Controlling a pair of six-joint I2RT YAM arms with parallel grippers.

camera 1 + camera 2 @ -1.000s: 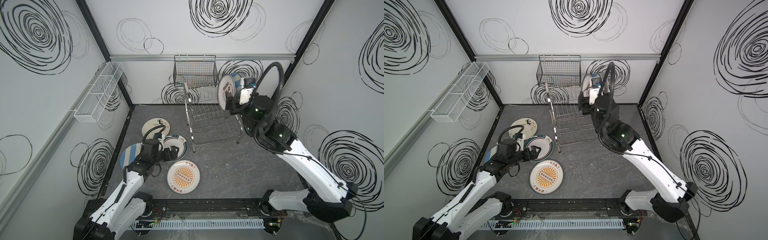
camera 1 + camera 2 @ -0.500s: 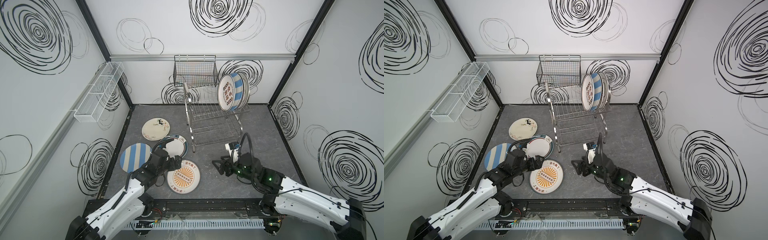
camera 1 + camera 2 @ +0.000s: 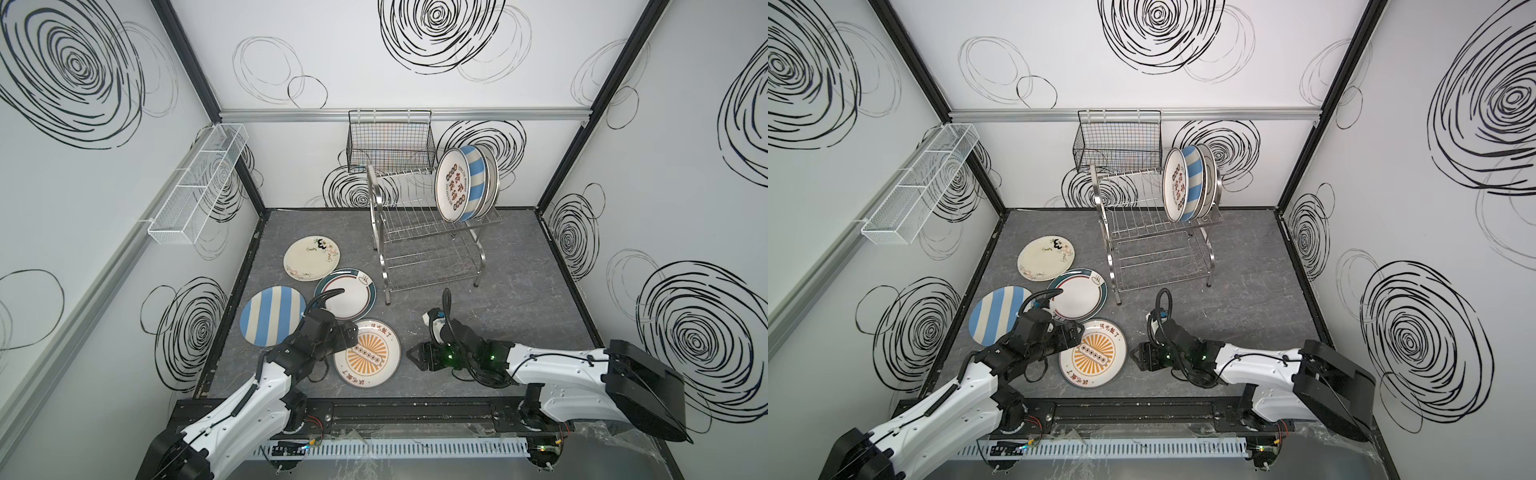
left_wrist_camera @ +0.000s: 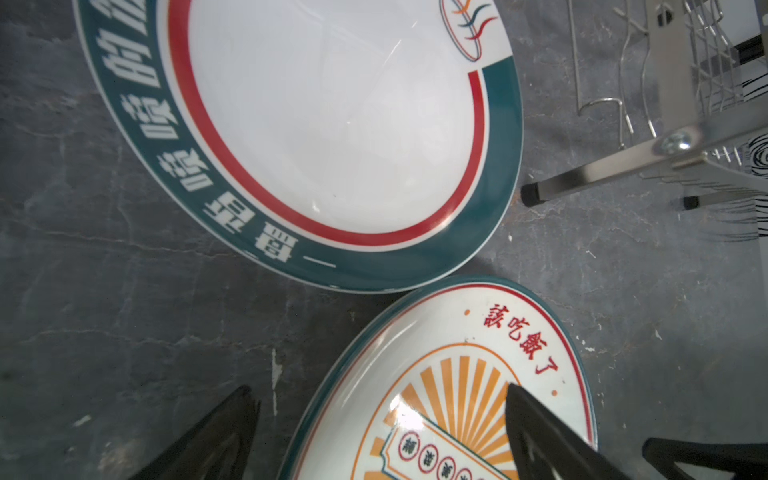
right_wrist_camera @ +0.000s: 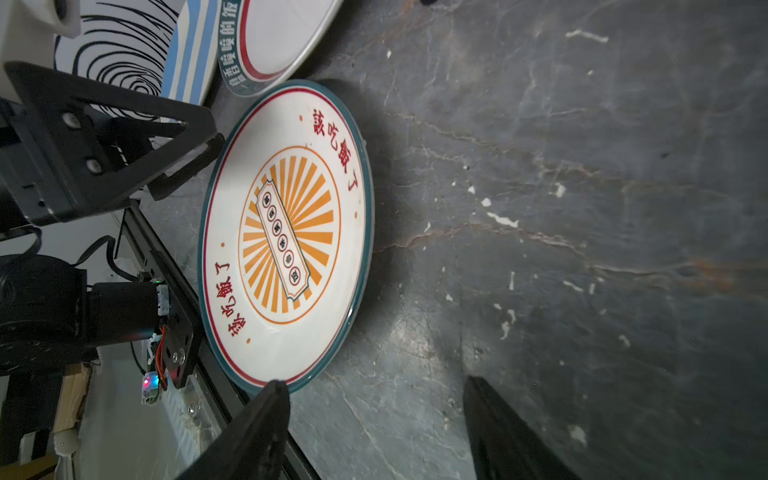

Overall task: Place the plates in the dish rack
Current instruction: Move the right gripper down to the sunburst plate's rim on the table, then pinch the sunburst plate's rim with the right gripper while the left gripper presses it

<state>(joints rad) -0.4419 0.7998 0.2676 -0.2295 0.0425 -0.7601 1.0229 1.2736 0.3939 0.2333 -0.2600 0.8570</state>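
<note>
Progress looks roughly half to me: several round ceramic plates (image 3: 455,189) stand in the shiny steel wire dish rack (image 3: 415,218), upper centre, four lie flat lower left, my left gripper (image 3: 349,333) gaping astride the orange sunburst plate (image 3: 370,359) rim, right gripper (image 3: 414,357) wide, empty beside it.

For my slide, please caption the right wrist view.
Open right claw near the round orange-sunburst ceramic plate lying on the grey tabletop.

You faced an orange sunburst plate (image 3: 367,360), a teal-rimmed white plate (image 3: 351,291), a blue-cream striped plate (image 3: 270,316) and a grey marbled desk (image 3: 519,291).
</note>
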